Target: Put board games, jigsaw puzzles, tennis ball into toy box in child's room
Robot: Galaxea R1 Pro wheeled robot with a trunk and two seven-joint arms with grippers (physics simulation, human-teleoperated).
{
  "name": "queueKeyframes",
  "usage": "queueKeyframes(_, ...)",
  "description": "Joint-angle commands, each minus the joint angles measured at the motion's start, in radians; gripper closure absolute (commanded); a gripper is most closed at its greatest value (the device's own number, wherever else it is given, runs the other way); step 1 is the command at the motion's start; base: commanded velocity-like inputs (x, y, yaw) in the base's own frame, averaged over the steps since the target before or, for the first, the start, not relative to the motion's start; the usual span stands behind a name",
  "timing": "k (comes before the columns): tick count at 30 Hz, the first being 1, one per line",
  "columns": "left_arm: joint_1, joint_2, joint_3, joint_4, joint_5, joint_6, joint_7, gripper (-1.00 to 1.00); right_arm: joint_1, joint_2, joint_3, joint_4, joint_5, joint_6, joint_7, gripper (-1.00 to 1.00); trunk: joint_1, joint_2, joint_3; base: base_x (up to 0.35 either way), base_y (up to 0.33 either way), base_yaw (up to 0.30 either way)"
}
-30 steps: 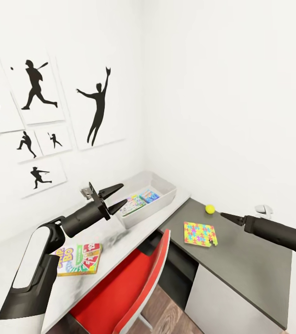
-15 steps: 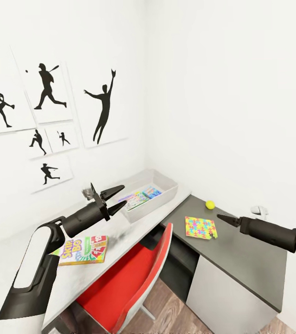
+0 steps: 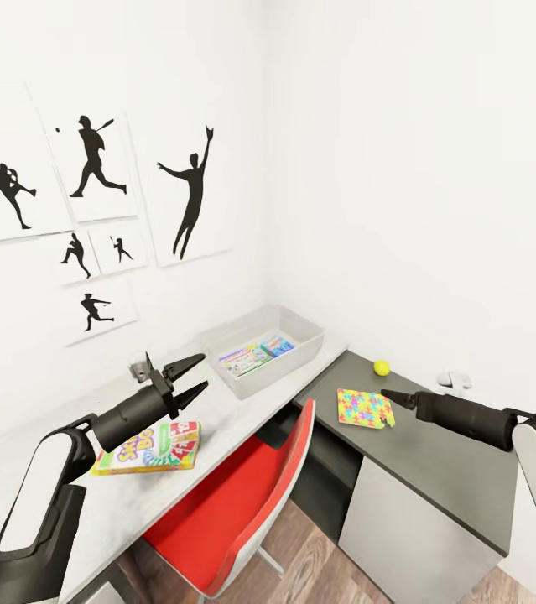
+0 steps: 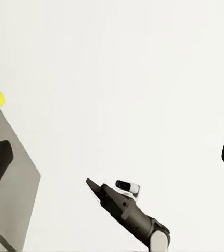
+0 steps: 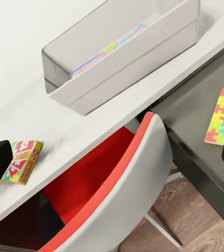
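The left tool, spread and carrying nothing, hangs above the SKIP BO box, which lies flat lengthwise along the light desk, near the toy box; the right tool is open and empty.

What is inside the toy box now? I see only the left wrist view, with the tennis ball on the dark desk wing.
Observer: The toy box holds flat printed items, among them a green-edged one and a blue one, side by side.
Operator: Where is the SKIP BO game?
Observer: The SKIP BO box lies flat on the light desk top, outside the box, near the open, empty left end effector.
Operator: Is the right end effector holding something?
Observer: No. The right end effector is open and empty, with its tip at the edge of the jigsaw puzzle.
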Motion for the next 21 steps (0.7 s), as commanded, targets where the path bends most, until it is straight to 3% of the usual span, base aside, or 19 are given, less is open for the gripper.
queueKeyframes(1, 0.016, 0.003, 0.02, 0.0, -0.005, 0.005, -0.009, -1.0, -0.004, 0.006, 0.005, 0.0, 0.007, 0.004, 0.001, -1.0, 0.0, -0.002, -0.002, -0.012, 0.007, 0.089)
queueKeyframes(7, 0.079, 0.012, 0.08, -0.001, -0.013, 0.005, -0.039, -1.0, -0.012, 0.02, 0.019, 0.0, 0.008, 0.004, -0.019, -1.0, 0.0, -0.002, -0.002, -0.008, 0.005, 0.155)
queueKeyframes(10, 0.094, 0.013, 0.089, -0.001, -0.014, 0.005, -0.045, -1.0, -0.014, 0.022, 0.021, 0.0, 0.008, 0.004, -0.022, -1.0, 0.0, -0.002, -0.002, -0.004, 0.003, 0.218)
queueKeyframes(21, 0.23, 0.017, 0.139, 0.0, -0.023, 0.002, -0.067, -1.0, -0.021, 0.026, 0.027, 0.0, 0.009, 0.004, -0.032, -1.0, 0.0, -0.002, -0.002, -0.002, 0.001, 0.262)
